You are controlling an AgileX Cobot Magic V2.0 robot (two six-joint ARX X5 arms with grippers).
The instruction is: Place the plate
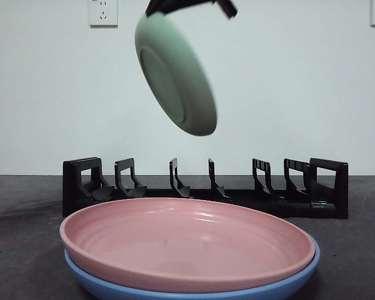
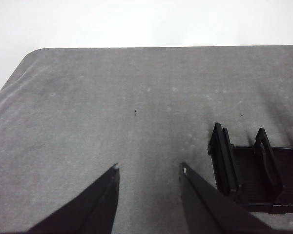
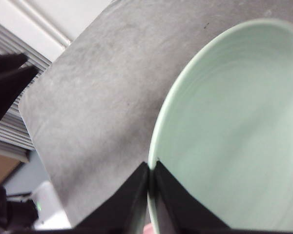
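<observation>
My right claw (image 3: 151,168) is clamped on the rim of the pale green ceramic plate (image 1: 175,75), tilted above the black slotted rack (image 1: 206,187); my left claw (image 2: 149,170) waits, jaws apart.

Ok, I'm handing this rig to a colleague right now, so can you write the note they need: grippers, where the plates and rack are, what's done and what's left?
Right gripper: shut on the rim of the green plate, holding it tilted in the air above the black rack.
Left gripper: open, holding nothing, over bare table near one end of the rack.
Pink plate sits stacked on the blue plate in front of the rack.
Done: green plate picked up and lifted.
Left: lower it into a rack slot; all visible slots are unfilled. Then release.
</observation>
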